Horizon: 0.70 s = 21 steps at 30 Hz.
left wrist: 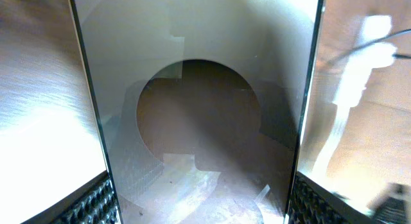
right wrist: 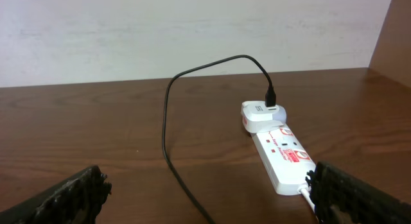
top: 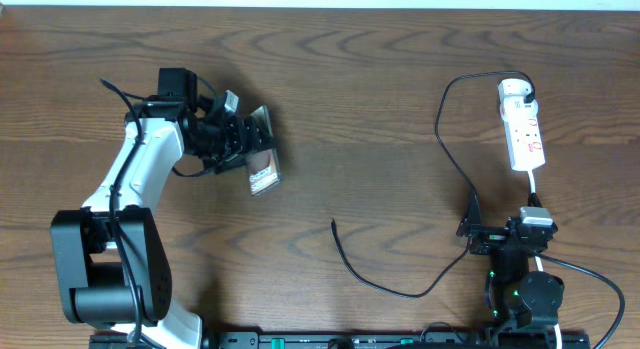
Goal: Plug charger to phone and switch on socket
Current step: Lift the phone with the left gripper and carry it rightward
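My left gripper (top: pixel 248 139) is shut on the phone (top: pixel 263 173), a dark glossy slab with a pale strip, held tilted over the table's left half. In the left wrist view the phone's reflective face (left wrist: pixel 199 89) fills the space between the fingers (left wrist: pixel 96 201), which press on its two long edges. The charger's thin black cable (top: pixel 441 129) runs from a round white plug (top: pixel 514 89) on the socket (top: pixel 527 134) and loops down to a free tip (top: pixel 334 223) mid-table. My right gripper (top: pixel 503 234) stands open at the near right, below the socket (right wrist: pixel 282 156), with the cable (right wrist: pixel 168 147) on the table ahead of it.
The socket's white cord (right wrist: pixel 307 193) leaves its near end, right beside my right finger (right wrist: pixel 359 195). A pale wall (right wrist: pixel 192 31) closes the table's far edge. Bare wood (top: pixel 380 109) lies between the phone and the cable.
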Motion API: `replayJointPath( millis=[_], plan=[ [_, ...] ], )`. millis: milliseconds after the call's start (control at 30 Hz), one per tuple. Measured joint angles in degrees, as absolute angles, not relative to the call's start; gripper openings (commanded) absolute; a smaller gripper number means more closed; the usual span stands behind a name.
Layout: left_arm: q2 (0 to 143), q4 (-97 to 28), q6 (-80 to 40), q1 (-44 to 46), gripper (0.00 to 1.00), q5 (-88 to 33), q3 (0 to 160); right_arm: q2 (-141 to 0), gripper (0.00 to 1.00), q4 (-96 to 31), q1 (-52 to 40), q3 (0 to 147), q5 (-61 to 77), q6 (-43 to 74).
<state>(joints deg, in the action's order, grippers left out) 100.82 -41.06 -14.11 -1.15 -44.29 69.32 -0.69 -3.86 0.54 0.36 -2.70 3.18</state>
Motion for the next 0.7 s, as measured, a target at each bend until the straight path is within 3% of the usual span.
replayJointPath(
  millis=[400,700],
  plan=[
    [100.8,-38.3,-36.0,-1.3,0.07,-65.8,69.3,-0.7,0.99,-3.9,0.5,0.4,-2.7,3.2],
    [100.8,-38.3,-55.7,-1.3,0.07,-72.3,69.3,-0.7,0.99,-3.9,0.5,0.4,-2.7,3.2]
  ],
)
